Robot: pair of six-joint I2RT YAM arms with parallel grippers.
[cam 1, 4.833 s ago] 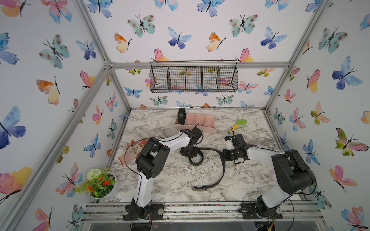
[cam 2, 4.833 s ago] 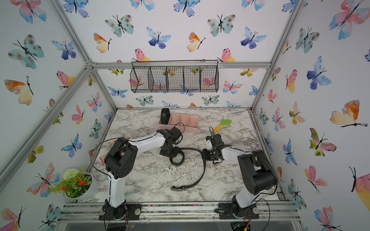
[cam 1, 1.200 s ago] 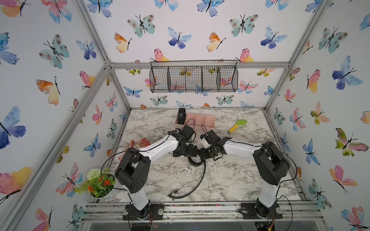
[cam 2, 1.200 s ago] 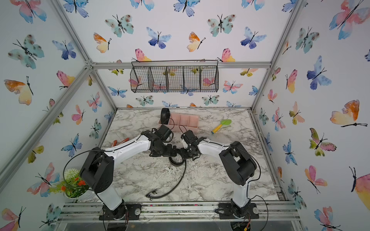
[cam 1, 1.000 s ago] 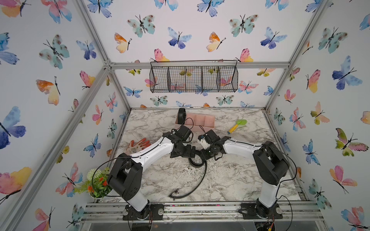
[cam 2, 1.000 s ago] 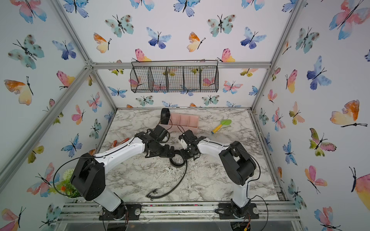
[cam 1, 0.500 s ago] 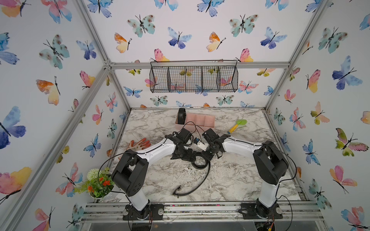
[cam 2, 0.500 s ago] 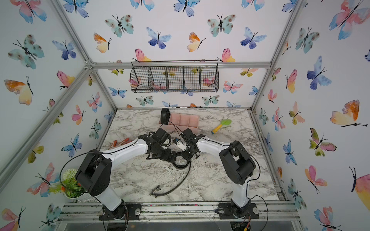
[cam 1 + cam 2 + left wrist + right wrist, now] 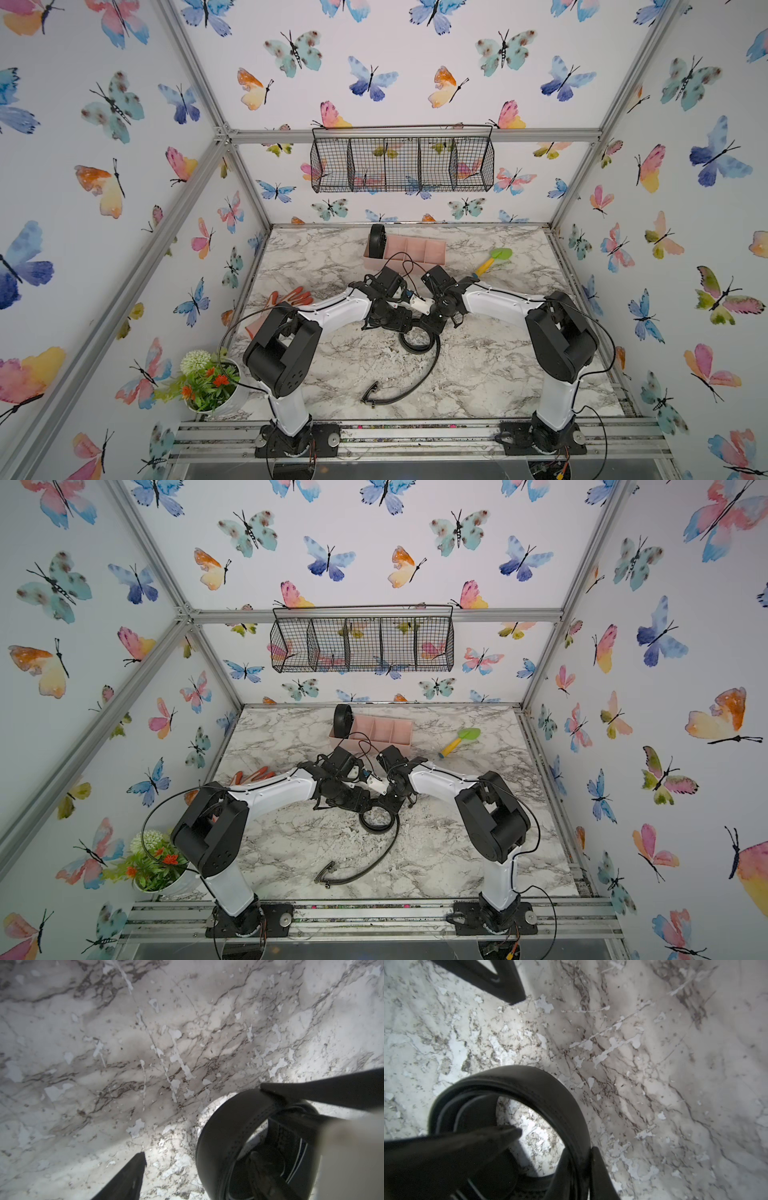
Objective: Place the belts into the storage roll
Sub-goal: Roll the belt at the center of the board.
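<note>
One belt (image 9: 376,241) (image 9: 343,719) stands coiled in the left end compartment of the pink storage roll (image 9: 432,249) (image 9: 399,731). The other belt (image 9: 434,361) (image 9: 392,837) is partly coiled mid-table, and its tail trails forward to the buckle (image 9: 371,397). My right gripper (image 9: 583,1167) (image 9: 430,326) is shut on the coil's wall (image 9: 550,1088), one finger inside and one outside. My left gripper (image 9: 197,1169) (image 9: 405,328) is open astride the opposite wall (image 9: 224,1136), with bare marble between its outer finger (image 9: 128,1178) and the coil.
A black wire basket (image 9: 401,164) hangs on the back wall. A green and yellow toy shovel (image 9: 492,259) lies right of the tray, orange gloves (image 9: 286,299) lie at the left edge, and a potted plant (image 9: 210,382) stands front left.
My right gripper has moved left to the coil, and the coil has shifted slightly toward the front. The tail and buckle have slid leftward as the loose part shortened. My left jaws have widened.
</note>
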